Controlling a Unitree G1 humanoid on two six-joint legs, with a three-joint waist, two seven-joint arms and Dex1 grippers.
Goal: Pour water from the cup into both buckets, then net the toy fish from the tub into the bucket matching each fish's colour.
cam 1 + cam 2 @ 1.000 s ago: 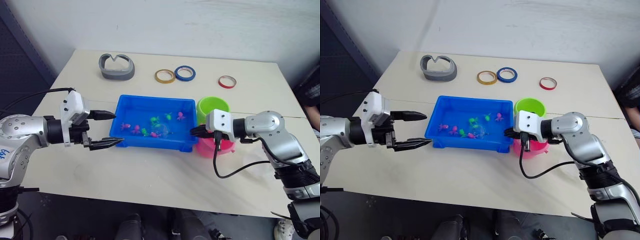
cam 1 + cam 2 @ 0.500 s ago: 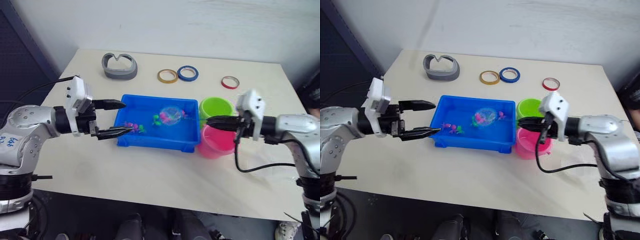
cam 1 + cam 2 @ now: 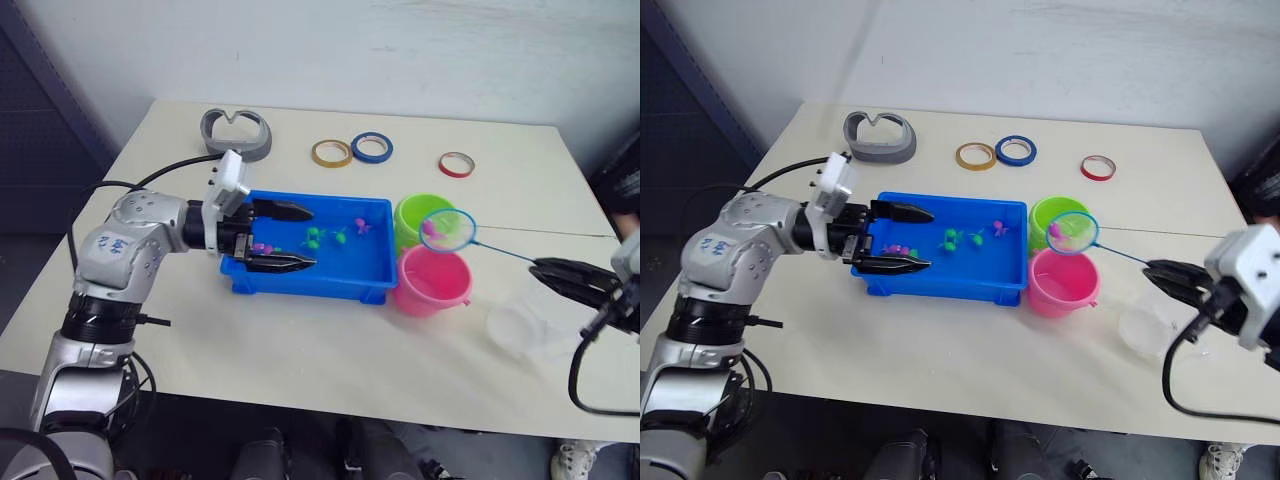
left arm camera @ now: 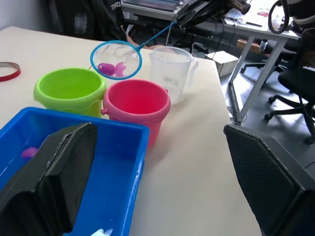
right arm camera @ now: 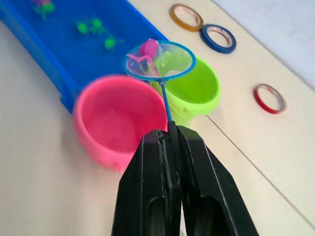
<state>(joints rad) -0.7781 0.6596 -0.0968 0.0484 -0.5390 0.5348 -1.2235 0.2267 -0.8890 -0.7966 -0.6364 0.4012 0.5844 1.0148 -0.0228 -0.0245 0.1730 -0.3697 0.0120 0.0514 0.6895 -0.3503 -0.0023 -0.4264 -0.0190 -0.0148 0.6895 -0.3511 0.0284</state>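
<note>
The net [image 3: 447,229] hangs over the spot where the pink bucket [image 3: 432,282] and the green bucket [image 3: 412,213] meet, with a pink toy fish [image 5: 148,48] in its mesh. My right gripper [image 3: 542,266] is shut on the net's thin handle, far to the right. The clear cup [image 3: 524,320] stands upright on the table below that gripper. My left gripper [image 3: 303,237] is open over the left end of the blue tub [image 3: 312,279]. Green fish [image 3: 315,237] and pink fish [image 3: 360,225] lie in the tub.
A yellow tape ring [image 3: 330,152], a blue one [image 3: 370,147] and a red one [image 3: 455,164] lie at the back of the table. A grey curved object [image 3: 235,135] sits at the back left.
My right arm has drawn back to the right, lifting the net out of the tub to above the buckets with a pink fish in it. My left gripper has moved right, over the tub's left end.
</note>
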